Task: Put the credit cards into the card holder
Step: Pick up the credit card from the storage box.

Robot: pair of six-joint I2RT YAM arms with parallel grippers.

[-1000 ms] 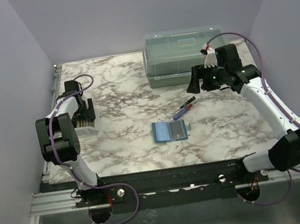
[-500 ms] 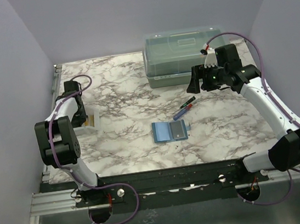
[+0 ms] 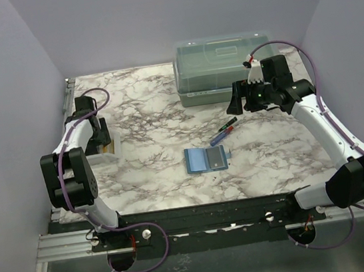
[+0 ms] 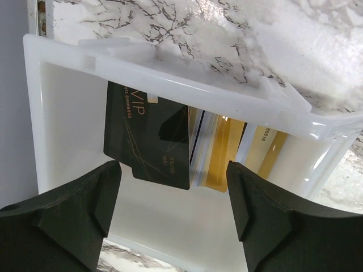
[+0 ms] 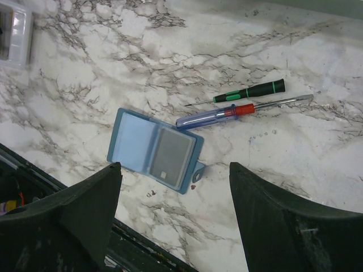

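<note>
Several credit cards lie overlapping in a small white tray point(image 4: 62, 119): a black card point(image 4: 150, 141) in front, gold and whitish cards point(image 4: 227, 156) behind it. My left gripper point(image 4: 173, 170) hovers open just over the tray, its fingers either side of the card stack, holding nothing. From above, the left gripper point(image 3: 100, 133) is at the tray point(image 3: 108, 158) on the table's left. The teal card holder point(image 3: 206, 159) lies open and flat mid-table, a grey panel in its right pocket point(image 5: 170, 158). My right gripper point(image 3: 239, 98) hangs open, well above the holder point(image 5: 139, 141).
Two screwdrivers lie just beyond the card holder, a green-black one point(image 5: 247, 92) and a blue-red one point(image 5: 227, 113). A large translucent lidded box point(image 3: 217, 68) stands at the back right, close to the right wrist. The left wall runs near the tray.
The left gripper's jaws narrowed over the tray and have spread again, with no card between them. The left wrist rose slightly. The right arm has not moved.
</note>
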